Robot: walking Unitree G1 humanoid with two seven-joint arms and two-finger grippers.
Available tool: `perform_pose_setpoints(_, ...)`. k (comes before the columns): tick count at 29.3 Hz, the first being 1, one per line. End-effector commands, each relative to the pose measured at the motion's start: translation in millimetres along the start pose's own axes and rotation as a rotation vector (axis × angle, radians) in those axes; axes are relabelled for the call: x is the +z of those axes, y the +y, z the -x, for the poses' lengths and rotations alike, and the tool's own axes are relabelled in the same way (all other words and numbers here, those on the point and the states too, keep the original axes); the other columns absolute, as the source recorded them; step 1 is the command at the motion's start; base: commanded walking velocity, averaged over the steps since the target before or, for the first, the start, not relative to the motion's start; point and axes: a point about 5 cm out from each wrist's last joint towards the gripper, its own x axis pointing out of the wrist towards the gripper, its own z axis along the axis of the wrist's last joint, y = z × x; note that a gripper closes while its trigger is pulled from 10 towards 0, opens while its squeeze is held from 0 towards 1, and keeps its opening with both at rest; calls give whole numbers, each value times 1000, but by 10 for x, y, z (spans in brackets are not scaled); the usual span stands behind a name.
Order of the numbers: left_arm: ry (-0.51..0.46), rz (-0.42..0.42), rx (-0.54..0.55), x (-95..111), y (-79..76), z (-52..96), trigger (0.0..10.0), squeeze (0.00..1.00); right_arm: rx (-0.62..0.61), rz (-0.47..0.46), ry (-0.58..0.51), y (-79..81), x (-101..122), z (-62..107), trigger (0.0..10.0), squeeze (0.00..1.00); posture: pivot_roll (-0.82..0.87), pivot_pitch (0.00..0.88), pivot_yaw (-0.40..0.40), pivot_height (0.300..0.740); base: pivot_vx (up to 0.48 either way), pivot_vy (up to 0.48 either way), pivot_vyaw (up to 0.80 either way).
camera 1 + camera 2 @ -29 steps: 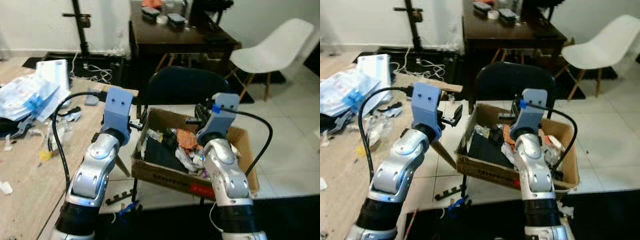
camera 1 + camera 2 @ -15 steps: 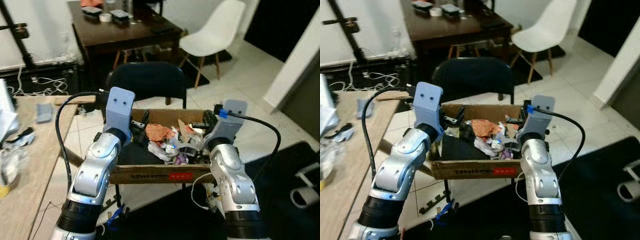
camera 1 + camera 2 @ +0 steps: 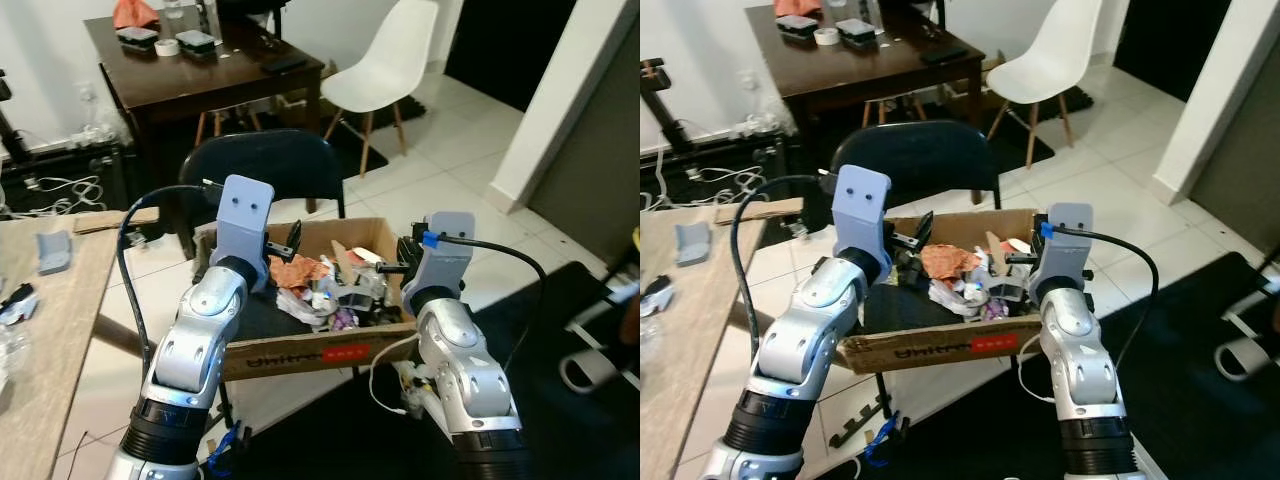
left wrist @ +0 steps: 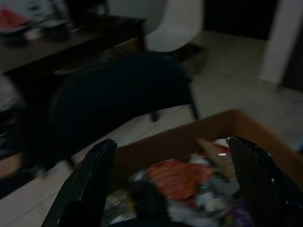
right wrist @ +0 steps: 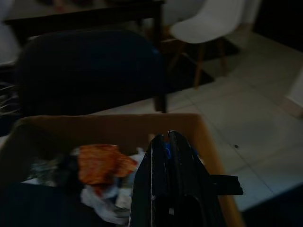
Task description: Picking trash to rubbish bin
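A brown cardboard box (image 3: 300, 352) sits on a black chair, heaped with trash: an orange wrapper (image 3: 300, 268), crumpled white plastic (image 3: 322, 298) and dark scraps. My left gripper (image 3: 284, 246) hovers over the box's back left corner, open and empty; in the left wrist view its fingers (image 4: 90, 189) stand wide apart above the orange wrapper (image 4: 177, 177). My right gripper (image 3: 393, 264) is held over the box's right side. In the right wrist view the right gripper (image 5: 165, 138) is shut, nothing visible between its fingers, above the box's wall (image 5: 113, 125).
The black chair (image 3: 265, 165) carries the box. Behind it stand a dark wooden table (image 3: 200, 75) and a white chair (image 3: 385, 60). A light wooden tabletop (image 3: 40, 330) lies at my left. A black mat (image 3: 560, 330) covers the floor at right. A white cable (image 3: 385, 378) dangles below the box.
The camera has swung right: the cluttered wooden tabletop slid out to the left and the box sits centred. Both arms have moved but are still raised over the box.
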Motion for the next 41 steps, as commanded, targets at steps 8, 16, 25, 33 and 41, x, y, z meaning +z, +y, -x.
perform_pose_setpoints(8,23,16,-53,-23,-81,28,10000,0,-9,-51,-10,24,24,-7,10000,0,142,113,54,740,0,0,241)
perform_pose_setpoints(16,-8,52,-111,14,-139,29,10000,0,-24,-52,-18,5,33,20,10000,0,129,111,67,740,252,0,0)
perform_pose_setpoints(25,-23,52,-114,54,-131,31,10000,0,-20,-64,-7,23,6,12,10000,0,147,111,47,740,411,0,0)
perform_pose_setpoints(33,-14,55,-112,33,-123,57,10000,0,-7,-63,-2,47,6,2,10000,0,146,115,43,740,313,0,0)
perform_pose_setpoints(41,-11,28,-99,18,-110,44,10000,0,-16,-52,26,-5,-51,18,10000,0,145,119,51,740,107,0,0)
